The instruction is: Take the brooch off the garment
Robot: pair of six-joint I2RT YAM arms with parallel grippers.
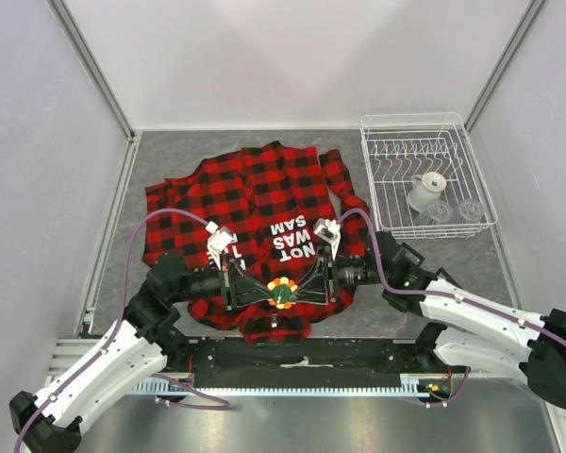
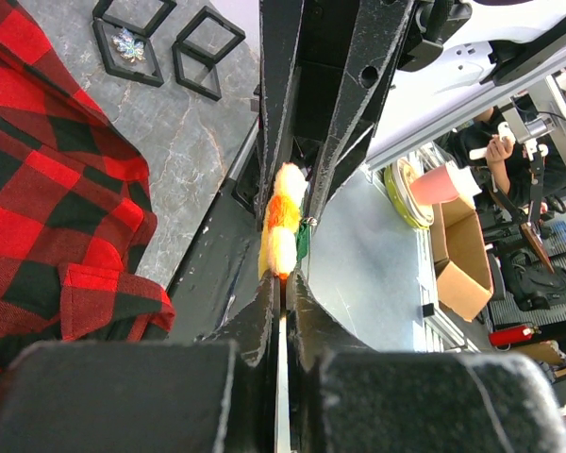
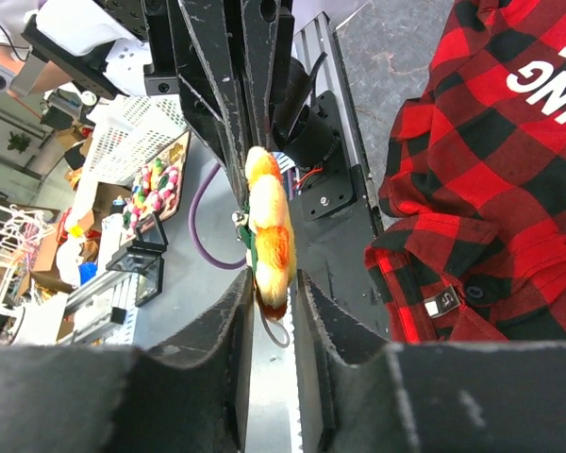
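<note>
The garment (image 1: 255, 193) lies spread on the grey table, white lettering up; it also shows in the wrist views (image 2: 47, 189) (image 3: 491, 160). The brooch (image 1: 282, 293), yellow, orange and green, hangs over the shirt's near hem between both grippers. My left gripper (image 1: 270, 294) comes from the left and is shut on the brooch (image 2: 283, 222), pinching its near end at the fingertips (image 2: 285, 280). My right gripper (image 1: 295, 291) comes from the right. Its jaws (image 3: 274, 288) stand apart around the brooch's (image 3: 269, 226) other end, with a gap on one side. No cloth clings to the brooch in the wrist views.
A white wire dish rack (image 1: 429, 142) stands at the back right with a white cup and clear glasses inside. Black square frames (image 2: 208, 52) lie on the table right of the shirt. A black and metal rail (image 1: 302, 363) runs along the near edge.
</note>
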